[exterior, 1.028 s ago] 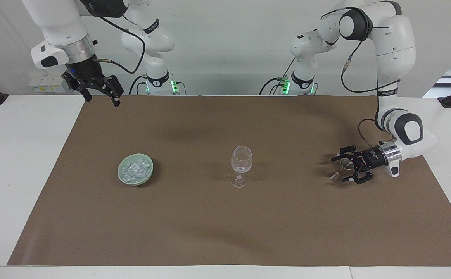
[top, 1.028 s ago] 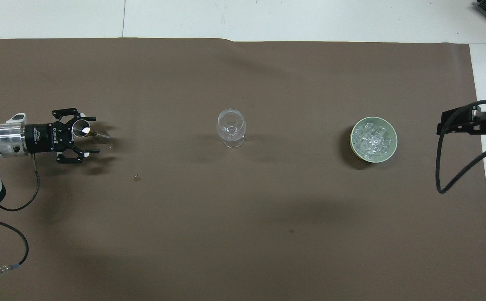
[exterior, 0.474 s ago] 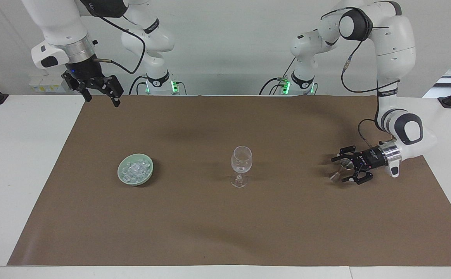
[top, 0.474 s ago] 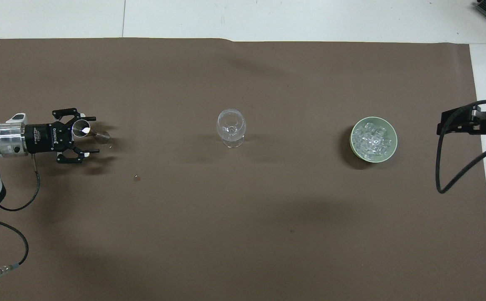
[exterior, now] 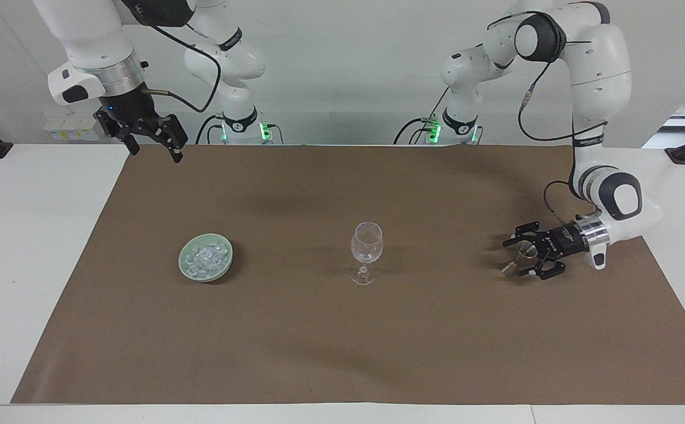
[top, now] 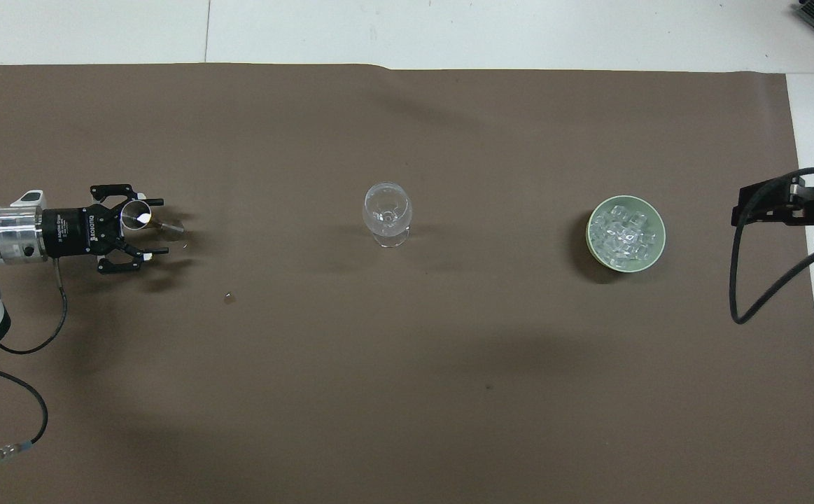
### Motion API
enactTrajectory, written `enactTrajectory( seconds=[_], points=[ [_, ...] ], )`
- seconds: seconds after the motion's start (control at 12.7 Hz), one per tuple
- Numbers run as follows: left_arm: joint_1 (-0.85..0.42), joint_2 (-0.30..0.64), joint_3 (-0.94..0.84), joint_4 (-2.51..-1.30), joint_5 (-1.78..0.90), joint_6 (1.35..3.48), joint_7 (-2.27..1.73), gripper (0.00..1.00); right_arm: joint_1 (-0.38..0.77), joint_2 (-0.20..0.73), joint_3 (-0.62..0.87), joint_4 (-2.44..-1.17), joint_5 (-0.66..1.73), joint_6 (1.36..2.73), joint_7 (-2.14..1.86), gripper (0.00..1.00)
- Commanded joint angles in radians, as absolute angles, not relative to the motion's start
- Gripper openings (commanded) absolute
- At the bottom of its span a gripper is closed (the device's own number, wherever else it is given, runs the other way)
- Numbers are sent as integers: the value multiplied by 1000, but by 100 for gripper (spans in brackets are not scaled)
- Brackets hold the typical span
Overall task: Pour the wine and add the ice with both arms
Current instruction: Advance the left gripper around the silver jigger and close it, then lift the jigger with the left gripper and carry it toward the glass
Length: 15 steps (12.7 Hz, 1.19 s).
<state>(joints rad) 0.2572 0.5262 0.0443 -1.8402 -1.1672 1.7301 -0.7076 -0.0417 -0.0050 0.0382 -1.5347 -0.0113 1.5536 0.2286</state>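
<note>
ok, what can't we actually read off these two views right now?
- Small clear vessel between the left gripper fingers: grip contact unclear, both views; contents too small to tell.
- Right gripper: cut off by the overhead view's edge.
- Wine glass: liquid level unreadable.

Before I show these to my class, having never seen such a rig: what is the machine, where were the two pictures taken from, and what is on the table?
These are two white robot arms at a table covered with brown paper. One picture looks across the table at the robots. The other looks down from above their own end, so the sides swap between them.

On the paper stand an empty-looking stemmed glass and, toward the right arm's end, a green bowl of ice.

The left end effector is low at the left arm's end, its fingers on either side of a small clear stemmed glass without gripping it yet. The right end effector, open, waits in the air over the paper's edge.
</note>
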Motion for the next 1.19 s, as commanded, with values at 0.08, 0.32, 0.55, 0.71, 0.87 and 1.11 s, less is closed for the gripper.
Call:
enactTrajectory(
  seconds=[0.08,0.32,0.55,0.71,0.87,1.11],
  points=[
    [261,520,44,-1861,-1177,1741,-690,58,-54,-23,43,-1559,-3,1560,222,100],
    [262,520,44,-1859,-1178,1740,-690,16,-55,-25,41,-1560,-3,1560,222,100],
    [265,520,44,-1861,-1177,1743,-690,0,-55,-25,41,-1562,-3,1560,222,100],
    [264,520,44,-1862,-1177,1743,-695,0,-57,-29,41,-1568,-3,1560,222,100],
    [265,519,44,-1861,-1177,1740,-699,0,-57,-29,40,-1568,-3,1560,222,100],
    [290,518,43,-1855,-1181,1707,-762,0,-57,-31,41,-1569,-3,1560,222,100]
  ],
)
